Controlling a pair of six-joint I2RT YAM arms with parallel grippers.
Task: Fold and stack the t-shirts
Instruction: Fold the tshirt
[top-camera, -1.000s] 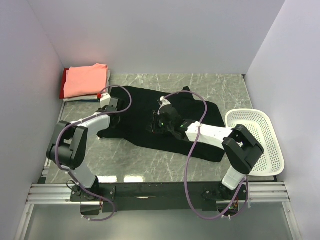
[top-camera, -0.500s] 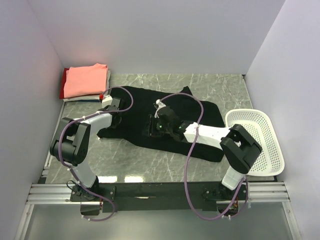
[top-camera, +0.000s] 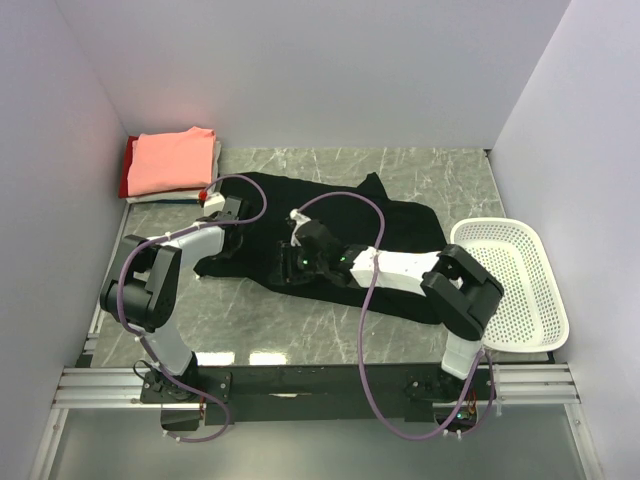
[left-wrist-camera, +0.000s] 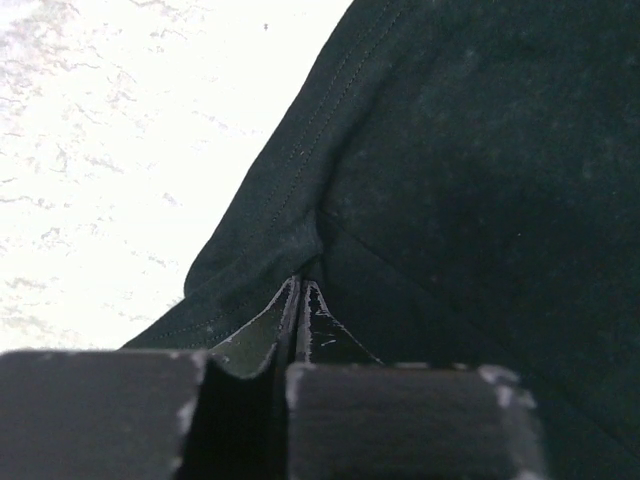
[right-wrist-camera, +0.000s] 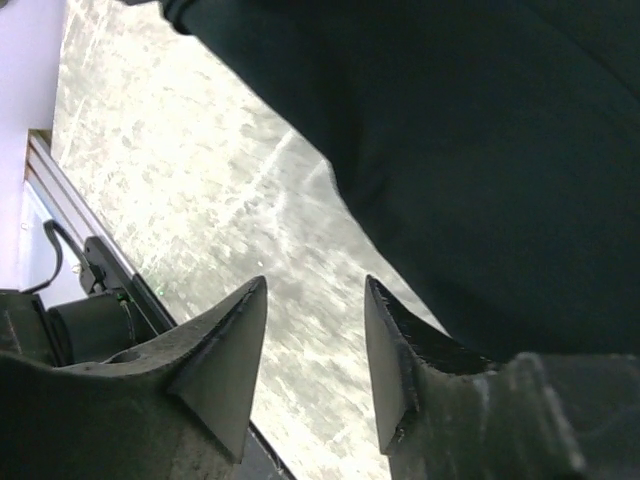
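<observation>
Black t-shirt (top-camera: 415, 230) lies spread across the middle of the grey marble table (top-camera: 300, 330), its body running from left of centre toward the right, where its far end stops near the white mesh basket (top-camera: 545, 290) that sits at the table's right edge. Both arms reach onto the black t-shirt. The left gripper (top-camera: 231, 220) sits at the shirt's left end, and in the left wrist view this gripper (left-wrist-camera: 301, 285) has its fingers (left-wrist-camera: 255, 340) pressed together with only a thin slit between them, a small ridge of black cloth pinched at their tips. A stitched hem runs up and away from that pinch, with pale marble to the left of it. The right arm stretches leftward over the cloth, and the right gripper (top-camera: 291, 264) is over the shirt's near edge, left of centre. Seen from the right wrist, this gripper (right-wrist-camera: 315, 282) is spread apart and holds nothing. Bare marble shows in the gap between its fingertips (right-wrist-camera: 220, 350), and the dark edge of the shirt fills the upper right of that view, reaching down to the right-hand finger. Whether that finger touches the cloth cannot be told. In the far left corner of the table, right beside the black shirt, is a folded stack with a salmon-pink t-shirt (top-camera: 170, 158) on top, a white t-shirt (top-camera: 216, 150) showing at its right edge and a red t-shirt (top-camera: 126, 170) showing at its left edge.
</observation>
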